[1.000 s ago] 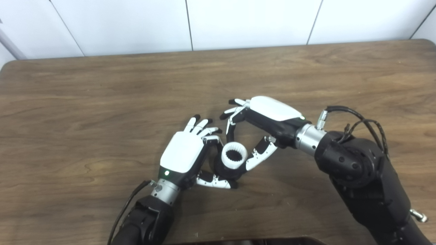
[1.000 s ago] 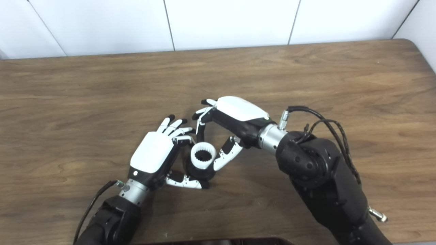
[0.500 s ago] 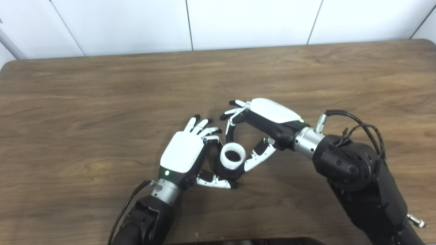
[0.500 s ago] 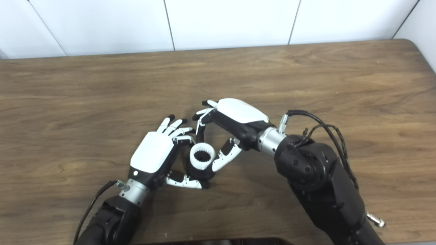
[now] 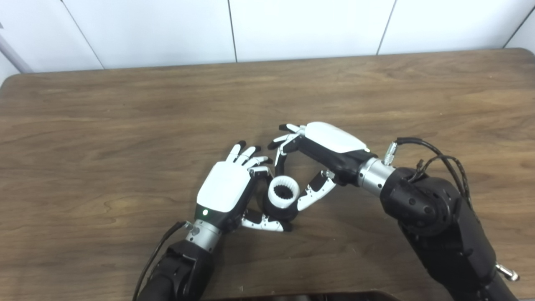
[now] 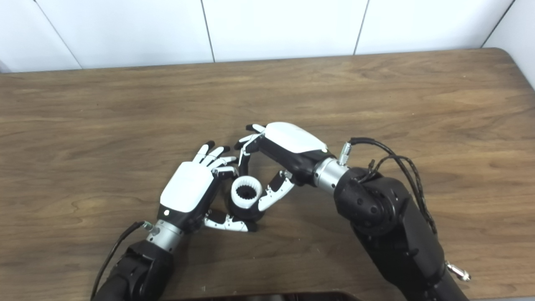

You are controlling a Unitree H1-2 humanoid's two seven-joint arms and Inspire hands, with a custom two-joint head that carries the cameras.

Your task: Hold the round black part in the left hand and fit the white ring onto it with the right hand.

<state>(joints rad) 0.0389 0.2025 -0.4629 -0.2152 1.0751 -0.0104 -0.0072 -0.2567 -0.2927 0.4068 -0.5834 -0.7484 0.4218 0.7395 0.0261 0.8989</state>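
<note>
The round black part (image 5: 289, 214) stands on the table near the middle front. My left hand (image 5: 228, 190) is shut on it, thumb in front and one finger behind, the other fingers spread. The white toothed ring (image 5: 284, 193) sits on top of the black part. My right hand (image 5: 324, 146) reaches in from the right and is shut on the ring, thumb on its right side and a finger on its far side. Most of the black part is hidden under the ring and the fingers.
The brown wooden table (image 5: 125, 117) runs to a white panelled wall at the back. A dark object (image 5: 301, 297) shows at the bottom edge. Cables (image 5: 439, 154) loop off my right forearm.
My right hand has moved slightly left and down with the white ring, which now sits a little lower over the black part. My left hand has stayed in place.
</note>
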